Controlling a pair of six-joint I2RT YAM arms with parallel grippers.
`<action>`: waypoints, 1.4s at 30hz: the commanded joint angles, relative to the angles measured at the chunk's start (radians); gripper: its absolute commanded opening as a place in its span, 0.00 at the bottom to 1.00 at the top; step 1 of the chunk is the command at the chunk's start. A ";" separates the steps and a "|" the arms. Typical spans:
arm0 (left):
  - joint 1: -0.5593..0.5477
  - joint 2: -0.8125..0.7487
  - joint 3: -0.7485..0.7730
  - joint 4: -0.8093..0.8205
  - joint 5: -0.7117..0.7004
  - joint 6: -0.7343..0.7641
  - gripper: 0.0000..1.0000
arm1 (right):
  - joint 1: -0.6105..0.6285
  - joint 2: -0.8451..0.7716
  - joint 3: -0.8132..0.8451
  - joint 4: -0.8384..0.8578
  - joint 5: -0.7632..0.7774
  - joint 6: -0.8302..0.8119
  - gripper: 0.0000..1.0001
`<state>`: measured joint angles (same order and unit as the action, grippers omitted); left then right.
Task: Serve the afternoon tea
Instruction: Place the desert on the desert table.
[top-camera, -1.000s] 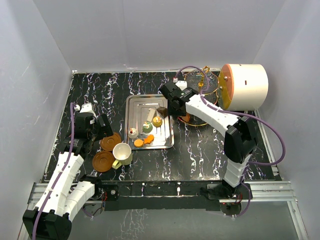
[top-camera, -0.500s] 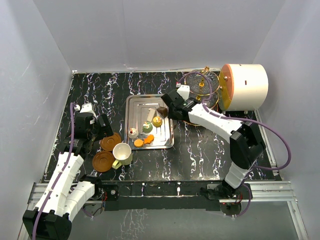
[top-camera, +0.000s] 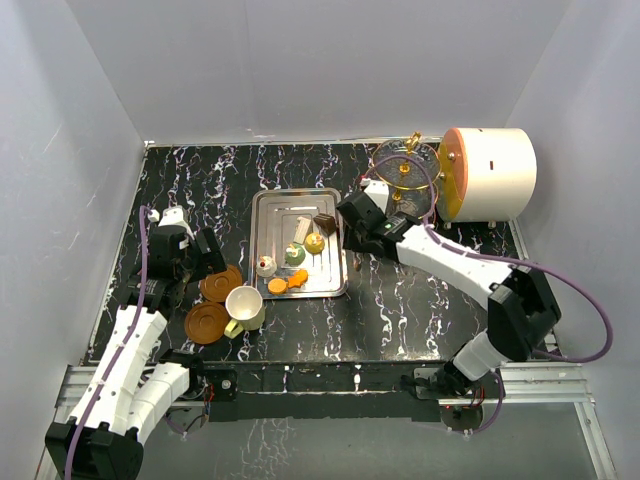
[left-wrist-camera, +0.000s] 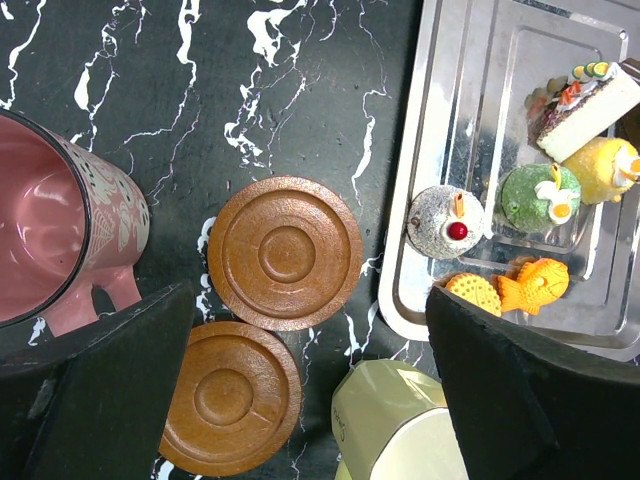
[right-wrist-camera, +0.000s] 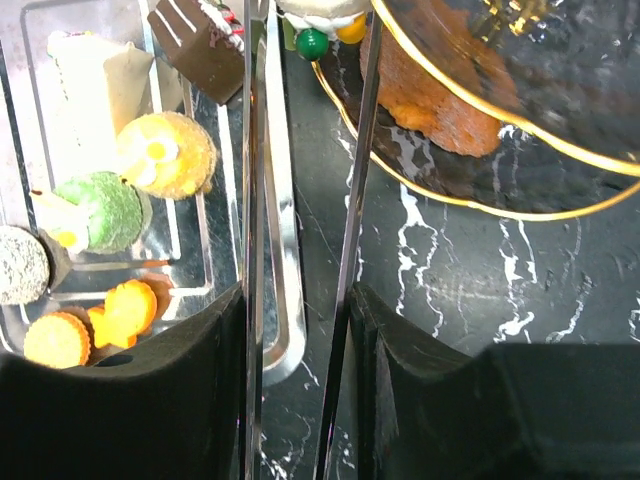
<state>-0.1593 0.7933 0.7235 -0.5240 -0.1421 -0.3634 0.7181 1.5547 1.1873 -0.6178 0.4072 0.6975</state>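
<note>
This is looking like a robotics lab cell: plain white panels (top-camera: 300, 70) are boxing in a black marbled table (top-camera: 420, 310) edged by an aluminium rail (top-camera: 545, 380).

Black tabletop (left-wrist-camera: 150, 60) veined white; brown saucers (left-wrist-camera: 285, 253); pink cup (left-wrist-camera: 60, 235) with pale pattern; cream cup (left-wrist-camera: 395, 430); yellow cake (left-wrist-camera: 603, 168), green cake (left-wrist-camera: 528, 195), orange cake (left-wrist-camera: 532, 285); silvery tray (left-wrist-camera: 480, 110) and tongs (right-wrist-camera: 252, 200).

Bare table (left-wrist-camera: 250, 90) beyond saucers (left-wrist-camera: 285, 252); cream cup (left-wrist-camera: 400, 430) and steel tray (left-wrist-camera: 432, 150) hem them in

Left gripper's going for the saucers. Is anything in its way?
Nothing visible. The open left gripper is angled toward both saucers. The pink cup sits to one side and the cream cup to the other, neither covering a saucer.
</note>
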 joint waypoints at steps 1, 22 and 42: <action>-0.003 -0.026 0.001 -0.001 0.001 -0.001 0.99 | -0.020 -0.121 -0.034 0.035 -0.008 -0.041 0.37; -0.003 -0.029 0.000 0.001 0.003 0.000 0.99 | -0.025 -0.217 -0.207 0.154 -0.290 -0.195 0.36; -0.003 -0.029 0.000 0.002 0.007 0.001 0.99 | -0.026 -0.440 -0.462 0.323 -0.079 -0.052 0.36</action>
<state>-0.1593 0.7788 0.7235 -0.5240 -0.1417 -0.3637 0.6937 1.1530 0.7341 -0.4007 0.2436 0.6109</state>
